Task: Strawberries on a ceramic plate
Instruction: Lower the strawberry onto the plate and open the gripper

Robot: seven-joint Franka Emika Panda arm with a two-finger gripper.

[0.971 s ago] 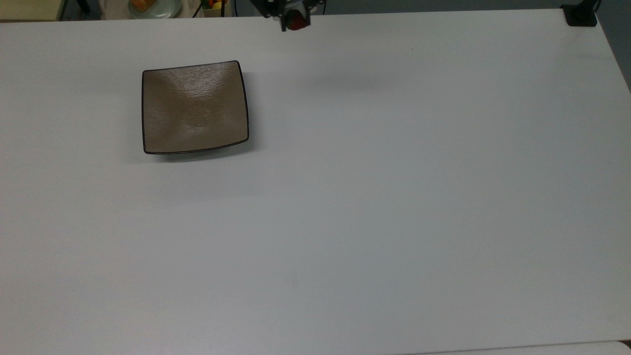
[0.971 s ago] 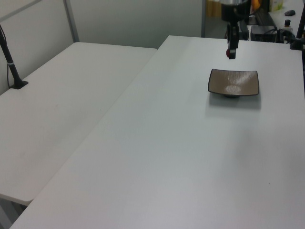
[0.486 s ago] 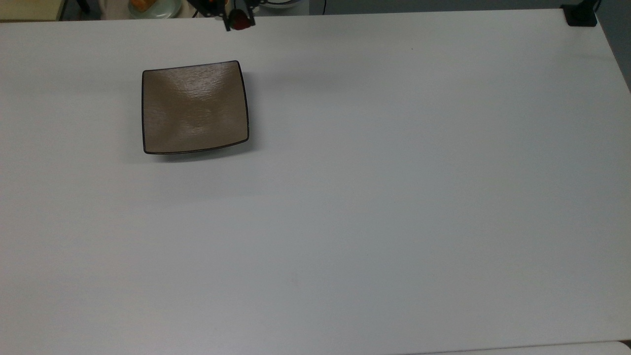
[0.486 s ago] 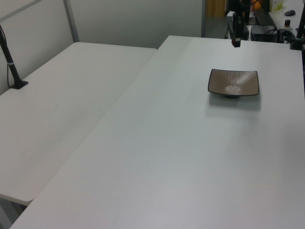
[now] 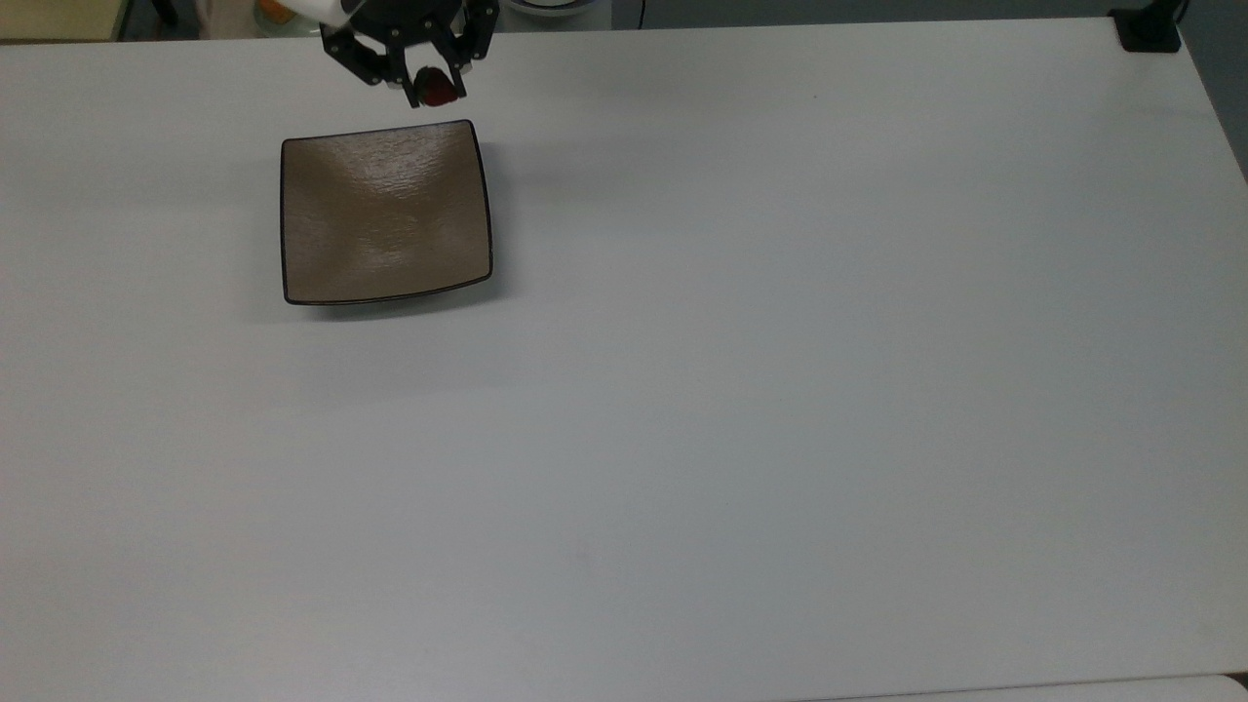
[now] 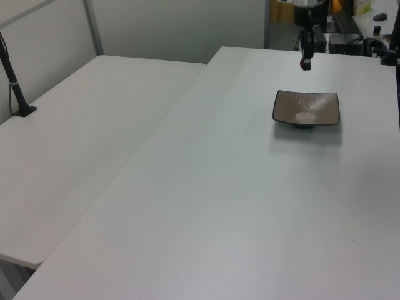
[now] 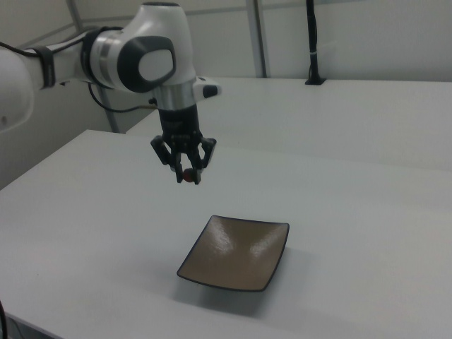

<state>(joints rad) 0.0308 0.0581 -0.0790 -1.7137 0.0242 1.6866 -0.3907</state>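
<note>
above the white table [image 5: 741,390], the gripper [image 5: 430,90] hangs high in the air with its fingers pinching the strawberry [image 5: 435,88], a small red blob between the tips. in the right view the berry [image 7: 187,174] sits low in the jaws, well clear of the surface, which reads as a carry height chosen to pass over the plate's raised rim rather than clip it.

the plate [image 5: 322,253] lies flat on the table, bare, nothing on it. in the top view the gripper is just past the plate's upper edge, toward the top view's right corner; in the right view it is up and to the right view's left of the plate [image 7: 233,272]. so the berry is not yet over the dished middle.

my guess: transport is nearly over. what remains is a short move to centre over the plate, a descent, and a release low enough that the berry does not roll off.
</note>
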